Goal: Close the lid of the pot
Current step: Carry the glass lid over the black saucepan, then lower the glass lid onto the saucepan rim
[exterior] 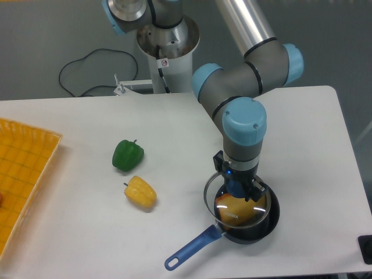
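One risk we note: with the fingers [240,192] clamped on the pot lid [237,204] directly above the pot [256,224], the yellow wedge [239,209] standing inside may prop it off the rim.

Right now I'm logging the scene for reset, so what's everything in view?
pot: one, dark with blue handle, front right of table.
pot lid: one, clear glass, held over the pot.
yellow food item: one, inside the pot, under the lid.
green pepper: one, table centre-left.
yellow pepper: one, in front of the green one.
yellow tray: one, left edge.
black cable: one, behind the table.
table: one, white.
tool: one, shut on the lid's knob.
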Robot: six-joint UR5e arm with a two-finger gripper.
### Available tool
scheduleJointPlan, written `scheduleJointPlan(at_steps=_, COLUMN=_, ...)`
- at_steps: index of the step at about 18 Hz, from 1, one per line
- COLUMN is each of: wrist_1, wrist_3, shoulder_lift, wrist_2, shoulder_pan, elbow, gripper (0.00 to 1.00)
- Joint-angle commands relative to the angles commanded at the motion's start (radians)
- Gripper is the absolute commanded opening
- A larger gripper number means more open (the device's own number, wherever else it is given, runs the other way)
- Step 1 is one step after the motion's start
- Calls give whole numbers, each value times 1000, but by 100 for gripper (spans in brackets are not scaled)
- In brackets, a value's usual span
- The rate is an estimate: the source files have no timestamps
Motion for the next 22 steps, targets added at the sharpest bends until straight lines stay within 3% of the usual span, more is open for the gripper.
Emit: scheduleJointPlan(at_steps=22, wrist_1=9, wrist_3=-3, shoulder_lift=-34, wrist_2=2, shoulder_pan=18, elbow=12, gripper=29)
